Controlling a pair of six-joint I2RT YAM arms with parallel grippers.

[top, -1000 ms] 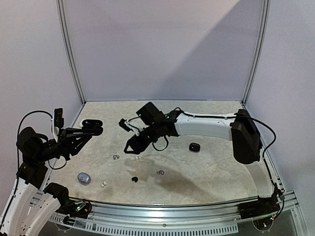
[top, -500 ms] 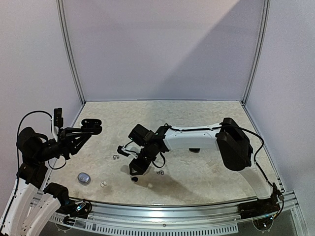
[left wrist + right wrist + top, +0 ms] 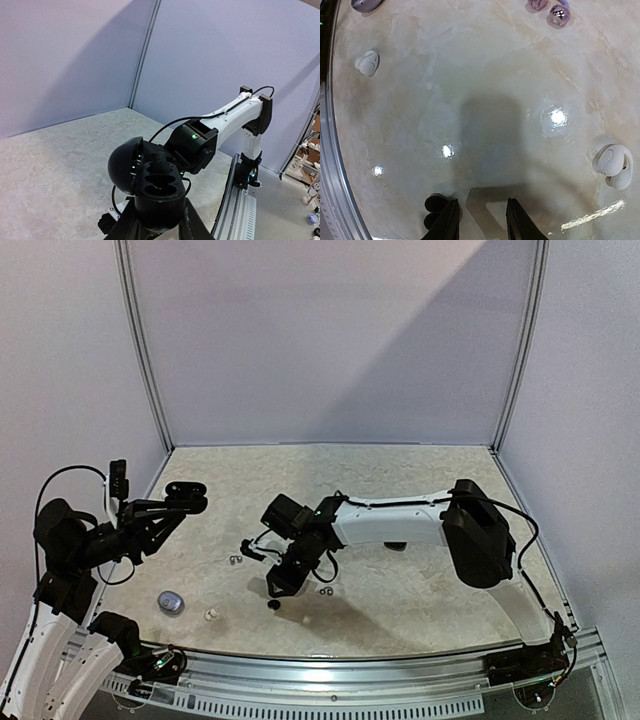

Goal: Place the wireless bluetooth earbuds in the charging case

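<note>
My left gripper (image 3: 188,502) is shut on an open black charging case (image 3: 159,186), held up off the table with its lid (image 3: 123,165) tipped back; two dark sockets show. My right gripper (image 3: 482,201) is open and empty, pointing down just above the table, also in the top view (image 3: 276,586). A black earbud (image 3: 433,210) lies just outside its left finger (image 3: 449,222); it shows in the top view (image 3: 273,605). White earbuds lie apart (image 3: 367,62) (image 3: 614,166). Silvery hooked buds (image 3: 558,15) lie further off, others in the top view (image 3: 236,560) (image 3: 325,591).
A grey-purple closed case (image 3: 170,601) sits near the front left, with a white bud (image 3: 210,615) beside it. Another black case (image 3: 397,543) is half hidden behind the right arm. Side walls and the front rail (image 3: 330,680) bound the table.
My right arm swung from the table's middle toward the front and came down beside the black earbud; it has hardly moved in the last half second. My left arm holds still with the case.
</note>
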